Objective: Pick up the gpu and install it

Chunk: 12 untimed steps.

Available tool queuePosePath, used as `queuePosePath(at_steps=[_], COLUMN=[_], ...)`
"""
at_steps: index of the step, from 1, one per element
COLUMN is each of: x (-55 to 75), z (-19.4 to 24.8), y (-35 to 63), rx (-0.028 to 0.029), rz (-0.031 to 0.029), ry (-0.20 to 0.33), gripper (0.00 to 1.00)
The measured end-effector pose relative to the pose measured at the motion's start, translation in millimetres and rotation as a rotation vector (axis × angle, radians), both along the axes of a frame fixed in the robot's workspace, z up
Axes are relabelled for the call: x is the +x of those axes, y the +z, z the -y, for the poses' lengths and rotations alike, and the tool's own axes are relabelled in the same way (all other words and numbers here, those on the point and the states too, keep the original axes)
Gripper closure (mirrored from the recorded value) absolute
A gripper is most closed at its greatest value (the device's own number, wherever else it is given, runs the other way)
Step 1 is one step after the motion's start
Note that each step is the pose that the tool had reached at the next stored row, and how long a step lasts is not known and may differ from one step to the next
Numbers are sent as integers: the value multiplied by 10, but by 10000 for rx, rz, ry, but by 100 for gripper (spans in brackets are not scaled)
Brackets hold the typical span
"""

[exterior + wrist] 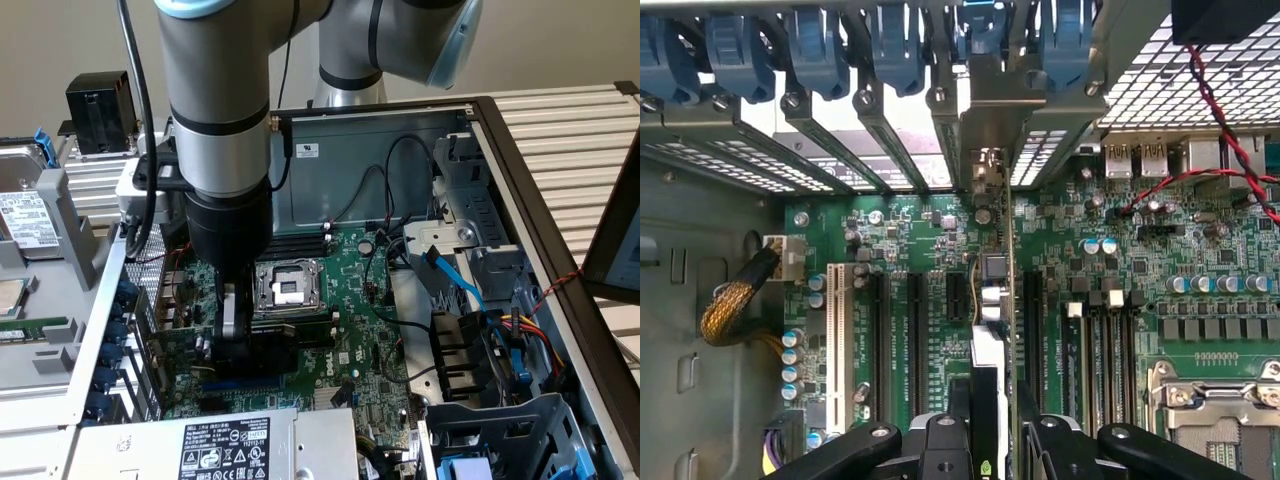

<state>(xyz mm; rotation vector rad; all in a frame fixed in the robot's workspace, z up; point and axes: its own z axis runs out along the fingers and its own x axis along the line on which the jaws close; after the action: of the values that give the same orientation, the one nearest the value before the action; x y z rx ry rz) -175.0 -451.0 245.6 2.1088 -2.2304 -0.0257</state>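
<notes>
**A:** From the exterior view's left: blue slot clips [122, 332] on the case wall, well apart from the CPU socket [285, 287].

**B:** And the gripper [245, 345]?

**A:** Down inside the case, just beside the CPU socket on the exterior view's left, low over the motherboard [370, 350].

**B:** Jaws?

**A:** Partway closed, clamped on the gpu [986, 380]. In the wrist view the card stands on edge between the fingers [1060, 442], over the expansion slots beside the CPU socket.

**B:** Seated?

**A:** Can't tell whether it touches a slot. On the CPU socket's other side, a blue cable [455, 275] runs toward the drive bays.
</notes>
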Motion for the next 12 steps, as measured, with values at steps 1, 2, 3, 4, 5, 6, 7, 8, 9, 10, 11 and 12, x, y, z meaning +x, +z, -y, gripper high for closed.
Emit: queuePosePath(at_steps=[1,2,3,4,5,6,7,8,9,10,11,12], x=[-1,-1,-2,-3,-6,-9,-10,-12,-14,-15,-17,-17], z=[-1,-1,-1,-1,-3,-4,-4,-4,-4,-4,-4,-4], y=[0,0,0,0,0,0,0,0,0,0,-1,-2], rx=[0,-1,-1,-1,-2,-3,-3,-3,-3,-4,-5,-5], rz=[0,0,-1,0,2,3,4,4,5,5,4,4], ry=[4,6,9,10,10,11,14,16,16,16,16,18], gripper=[73,73,73,73,73,73,73,73,73,73,73,73])
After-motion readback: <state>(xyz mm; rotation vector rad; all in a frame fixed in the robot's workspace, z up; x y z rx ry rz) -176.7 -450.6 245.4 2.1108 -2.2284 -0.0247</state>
